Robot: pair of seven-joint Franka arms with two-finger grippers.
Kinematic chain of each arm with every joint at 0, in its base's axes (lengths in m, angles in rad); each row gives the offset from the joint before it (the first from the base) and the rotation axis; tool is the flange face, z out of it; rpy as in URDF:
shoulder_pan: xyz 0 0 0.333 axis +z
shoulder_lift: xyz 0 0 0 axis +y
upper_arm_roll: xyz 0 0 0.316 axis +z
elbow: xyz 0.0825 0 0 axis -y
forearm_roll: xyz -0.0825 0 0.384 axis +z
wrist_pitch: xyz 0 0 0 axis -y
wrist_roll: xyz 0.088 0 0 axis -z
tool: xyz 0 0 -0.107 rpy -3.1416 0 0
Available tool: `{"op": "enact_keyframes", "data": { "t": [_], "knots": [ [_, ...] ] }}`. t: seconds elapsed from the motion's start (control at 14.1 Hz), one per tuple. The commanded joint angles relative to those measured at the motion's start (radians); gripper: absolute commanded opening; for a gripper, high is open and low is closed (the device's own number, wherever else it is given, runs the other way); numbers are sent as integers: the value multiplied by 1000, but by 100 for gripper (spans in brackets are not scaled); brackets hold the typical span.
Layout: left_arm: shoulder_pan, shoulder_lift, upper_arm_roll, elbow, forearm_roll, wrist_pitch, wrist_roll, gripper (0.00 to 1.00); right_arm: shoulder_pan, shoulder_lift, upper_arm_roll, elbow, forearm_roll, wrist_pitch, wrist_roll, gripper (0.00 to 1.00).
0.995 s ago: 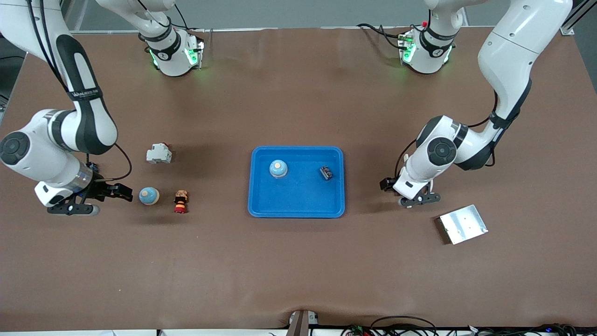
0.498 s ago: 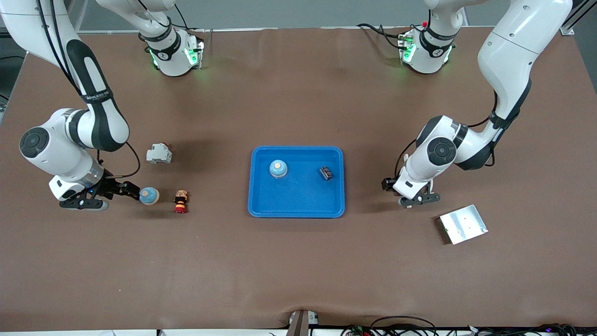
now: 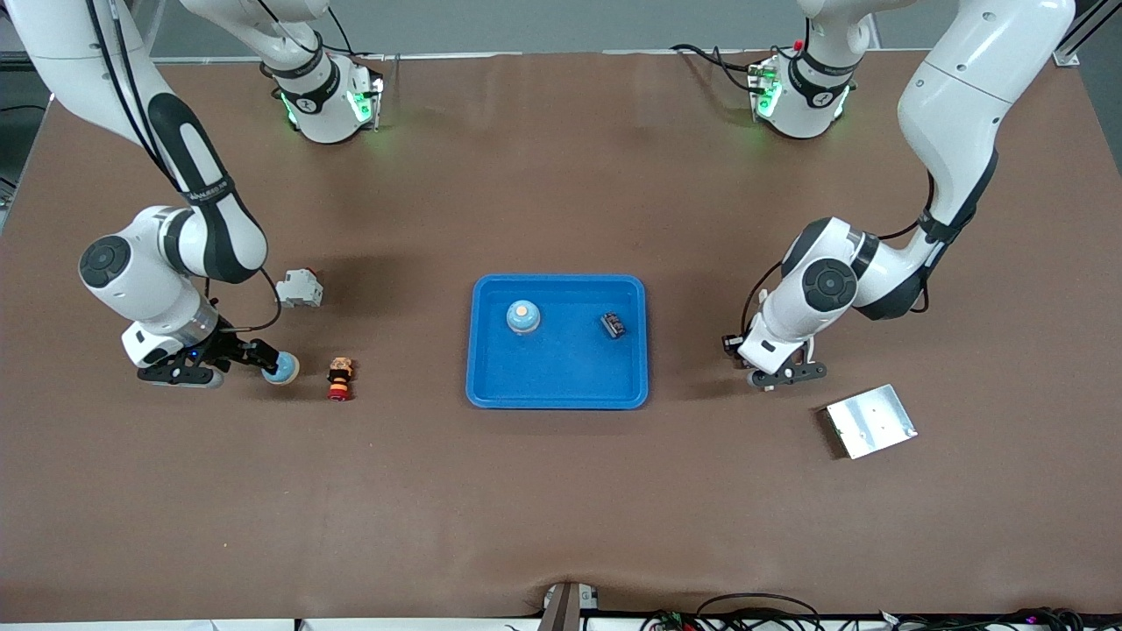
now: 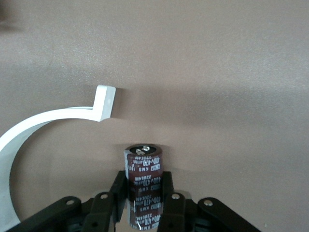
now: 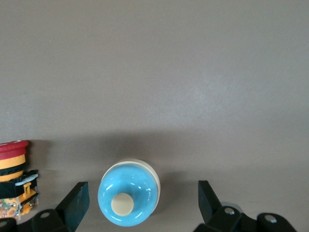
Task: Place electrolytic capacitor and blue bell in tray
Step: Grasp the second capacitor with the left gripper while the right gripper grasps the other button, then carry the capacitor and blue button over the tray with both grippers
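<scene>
The left gripper (image 4: 142,205), low over the table between the shallow bright-blue rectangular plastic tray (image 3: 491,386) and a flat silver metal plate (image 3: 869,421), is clamped on a dark brown cylindrical electrolytic capacitor (image 4: 143,186) lying on its side on the brown table (image 3: 561,508). Toward the right arm's end, the right gripper (image 5: 142,203) sits low with its fingers (image 5: 77,200) spread wide on either side of a round blue bell with a cream button (image 5: 129,199), touching nothing (a red-and-yellow push-button switch (image 3: 339,379) stands just beside). Inside the tray rest another blue bell (image 3: 522,316) and a small dark capacitor (image 3: 613,324), well apart; a small white block (image 3: 298,288) lies farther from the front camera than the switch.
</scene>
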Motion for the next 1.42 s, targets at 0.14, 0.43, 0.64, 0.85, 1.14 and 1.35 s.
{"op": "enact_keyframes", "data": {
  "t": [0.14, 0.43, 0.64, 0.85, 1.14, 1.35],
  "knots": [
    [16, -18, -13, 0, 24, 9, -10, 1, 9, 15, 10, -5, 69, 21, -2, 100],
    [14, -56, -48, 10, -4, -51, -47, 1, 11, 55, 10, -5, 77, 72, -2, 100],
    [16, -71, -119, 88, -38, -199, -134, 1, 17, 66, 10, -5, 77, 70, -2, 100],
    [11, -83, -174, 196, -126, -334, -207, 1, 17, 73, 10, -5, 77, 69, -2, 100],
    [-18, -83, -191, 323, -257, -424, -301, 2, 20, 73, 12, -5, 77, 61, 0, 100],
    [-59, -76, -190, 368, -272, -422, -407, 2, 25, 73, 10, -5, 77, 61, 0, 92]
  ]
}}
